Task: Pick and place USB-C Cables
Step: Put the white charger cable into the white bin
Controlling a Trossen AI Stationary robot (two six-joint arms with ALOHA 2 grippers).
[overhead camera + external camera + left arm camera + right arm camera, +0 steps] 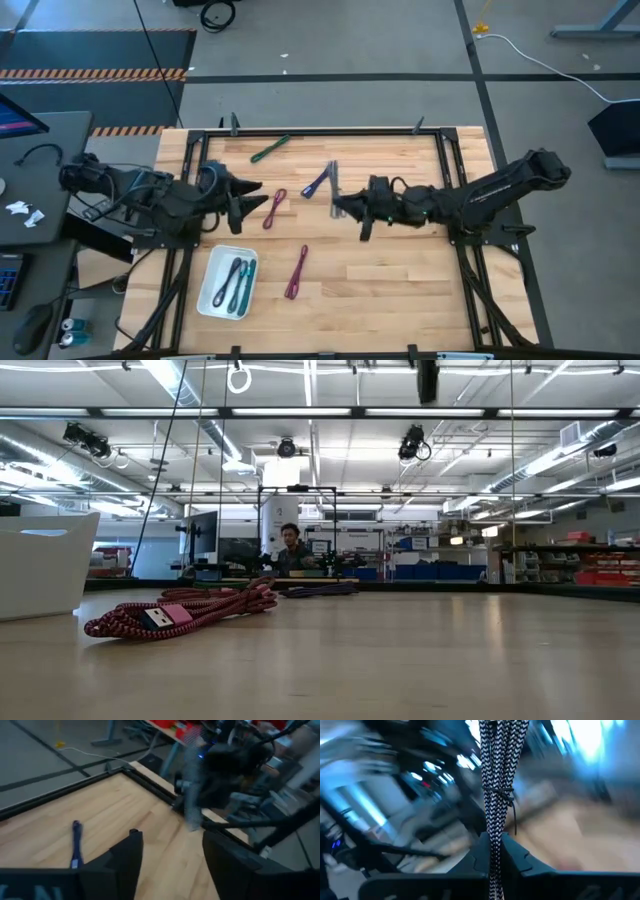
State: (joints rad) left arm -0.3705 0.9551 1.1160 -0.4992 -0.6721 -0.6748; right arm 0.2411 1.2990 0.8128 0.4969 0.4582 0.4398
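The right end effector (495, 851) pinches a black-and-white braided cable bundle (497, 780), tied at its middle.

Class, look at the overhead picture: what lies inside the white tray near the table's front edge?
Inside the white tray lie three folded cable bundles side by side: a dark one and two teal ones. The rest of its floor shows bare white. The low view shows only its outer wall, hiding the contents.

Grey cable (496, 795): black-white braid, clamped in right gripper (495, 851).
Tray (212, 272): three cables (234, 283).
Table: green (270, 148), blue (318, 182), two magenta (274, 208).
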